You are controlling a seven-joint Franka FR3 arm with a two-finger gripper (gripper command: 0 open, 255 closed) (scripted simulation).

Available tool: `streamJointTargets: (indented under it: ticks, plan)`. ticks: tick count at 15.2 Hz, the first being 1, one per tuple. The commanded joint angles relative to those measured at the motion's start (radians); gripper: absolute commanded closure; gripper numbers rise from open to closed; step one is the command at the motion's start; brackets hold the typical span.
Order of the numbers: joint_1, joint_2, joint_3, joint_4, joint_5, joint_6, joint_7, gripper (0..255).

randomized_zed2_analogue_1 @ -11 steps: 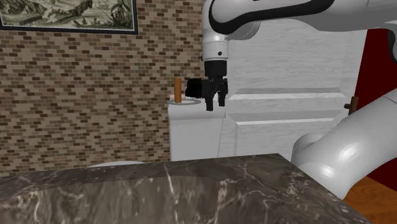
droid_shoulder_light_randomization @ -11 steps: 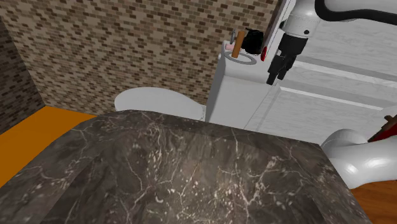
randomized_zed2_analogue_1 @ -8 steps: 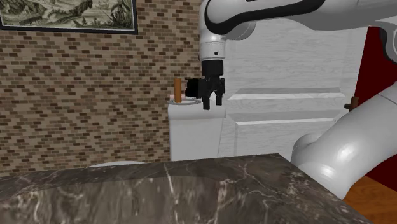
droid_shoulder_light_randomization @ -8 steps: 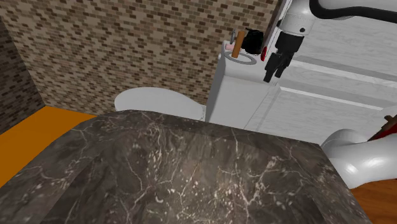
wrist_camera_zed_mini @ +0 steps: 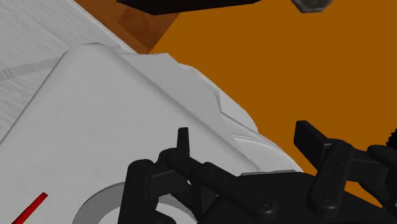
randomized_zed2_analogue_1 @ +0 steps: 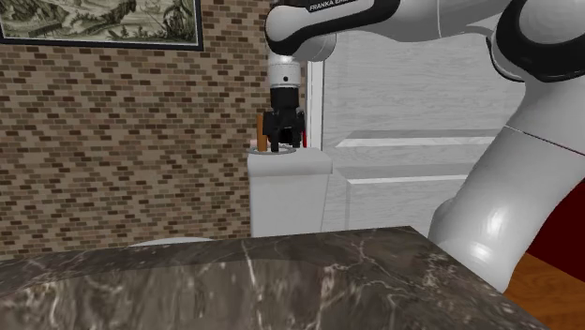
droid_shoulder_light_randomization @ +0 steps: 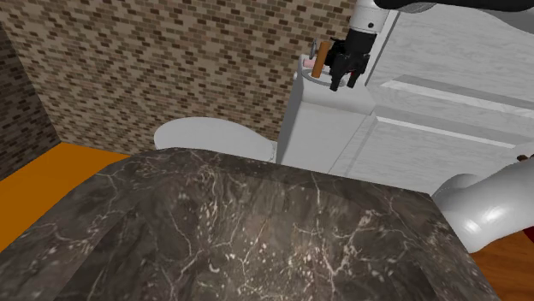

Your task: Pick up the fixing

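- Gripper (droid_shoulder_light_randomization: 343,81), shoulder view: hangs over white tank (droid_shoulder_light_randomization: 318,120); brown upright fixing (droid_shoulder_light_randomization: 319,61) just beside, at its 9 o'clock.
- Second exterior view: gripper (randomized_zed2_analogue_1: 283,142) close at fixing's (randomized_zed2_analogue_1: 262,129) 3 o'clock; arm (randomized_zed2_analogue_1: 333,9) reads "FRANKA EMIKA".
- Wrist view: fingers (wrist_camera_zed_mini: 183,139) spread, nothing between; grey ring (wrist_camera_zed_mini: 100,201) off-centre. Closing now likely misses or tips fixing.

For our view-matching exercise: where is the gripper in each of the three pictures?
Shoulder view: gripper upper right of middle, at the white tank's top.
Second exterior view: gripper top centre, above the white tank.
Wrist view: gripper in the foreground, fingers apart, white tank beyond.
Shared landmark: the white tank.
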Motion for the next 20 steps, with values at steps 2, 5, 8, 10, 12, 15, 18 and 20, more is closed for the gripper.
streamJointTargets:
  ticks: [2, 5, 8, 10, 12, 15, 18, 20]
  plan:
    - [-0.006, 0.115, -0.008, 0.117, 0.005, 0.003, 0.011, 0]
    - [-0.013, 0.234, -0.02, 0.248, 0.012, -0.006, 0.016, 0]
    - [-0.022, 0.356, -0.033, 0.396, 0.023, -0.027, 0.02, 0]
    - [-0.03, 0.442, -0.041, 0.507, 0.032, -0.05, 0.021, 0]
    - [-0.03, 0.443, -0.042, 0.494, 0.032, -0.036, 0.022, 0]
    - [-0.03, 0.433, -0.041, 0.44, 0.031, 0.007, 0.023, 0]
    - [-0.029, 0.423, -0.041, 0.38, 0.03, 0.058, 0.024, 0]
    - [-0.029, 0.423, -0.041, 0.38, 0.03, 0.058, 0.024, 0]
